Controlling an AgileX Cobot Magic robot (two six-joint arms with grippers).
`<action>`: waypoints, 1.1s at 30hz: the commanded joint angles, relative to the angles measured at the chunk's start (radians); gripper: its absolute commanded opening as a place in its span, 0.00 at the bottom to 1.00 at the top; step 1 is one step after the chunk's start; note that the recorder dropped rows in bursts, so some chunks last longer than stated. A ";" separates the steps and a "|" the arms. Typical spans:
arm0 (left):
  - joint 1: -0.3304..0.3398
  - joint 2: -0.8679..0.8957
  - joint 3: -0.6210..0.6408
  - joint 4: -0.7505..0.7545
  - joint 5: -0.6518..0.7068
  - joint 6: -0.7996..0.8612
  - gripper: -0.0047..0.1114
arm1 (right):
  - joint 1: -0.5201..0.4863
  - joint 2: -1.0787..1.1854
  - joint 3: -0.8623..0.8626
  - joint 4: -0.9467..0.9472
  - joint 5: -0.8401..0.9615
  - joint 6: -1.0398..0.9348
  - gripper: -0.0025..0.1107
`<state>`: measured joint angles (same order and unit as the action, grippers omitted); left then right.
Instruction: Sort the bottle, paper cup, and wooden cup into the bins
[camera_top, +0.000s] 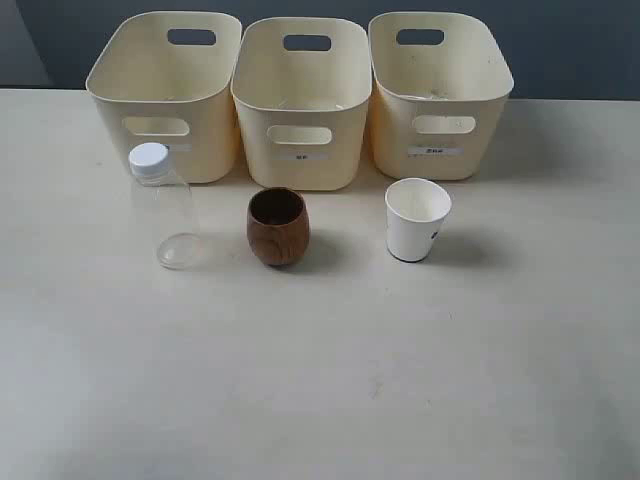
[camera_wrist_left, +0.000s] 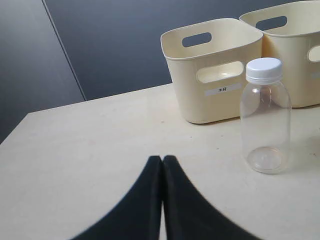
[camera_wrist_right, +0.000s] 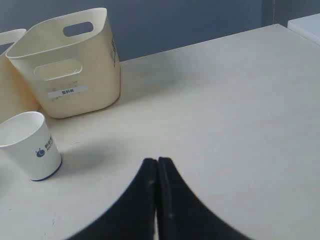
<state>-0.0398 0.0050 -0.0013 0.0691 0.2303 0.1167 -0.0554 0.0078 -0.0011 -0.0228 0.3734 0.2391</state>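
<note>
Across the pale surface (camera_top: 320, 400), nothing is yet sorted. Along its far side the bins (camera_top: 300, 120) stand close side by side, each with a front label too small to read with confidence. Before them, well apart from one another, stand the bottle (camera_top: 168, 210) on the left, upright and capped; the wooden cup (camera_top: 278, 228) in the middle; and the paper cup (camera_top: 416, 220) on the right, mouth up.

Left hand (camera_wrist_left: 162, 160): fingers pressed together, holding nothing, short of the bottle. Right hand (camera_wrist_right: 157, 161): likewise closed and empty, near the paper cup.

Judgement: first pick pending. Recommend parting the fingers fully before approach. Take the bottle around its body below the cap and squeeze lightly, since it looks light and apt to tip. Confirm the label before release.
</note>
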 joint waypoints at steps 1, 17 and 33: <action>-0.003 -0.005 0.001 0.000 -0.007 -0.002 0.04 | -0.006 -0.008 0.001 -0.002 -0.007 -0.004 0.02; -0.003 -0.005 0.001 0.000 -0.003 -0.002 0.04 | -0.006 -0.008 0.001 -0.017 0.020 -0.004 0.02; -0.003 -0.005 0.001 0.000 -0.005 -0.002 0.04 | -0.006 -0.008 0.001 -0.017 0.040 -0.004 0.02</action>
<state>-0.0398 0.0050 -0.0013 0.0691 0.2303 0.1167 -0.0554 0.0073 -0.0011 -0.0249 0.4098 0.2391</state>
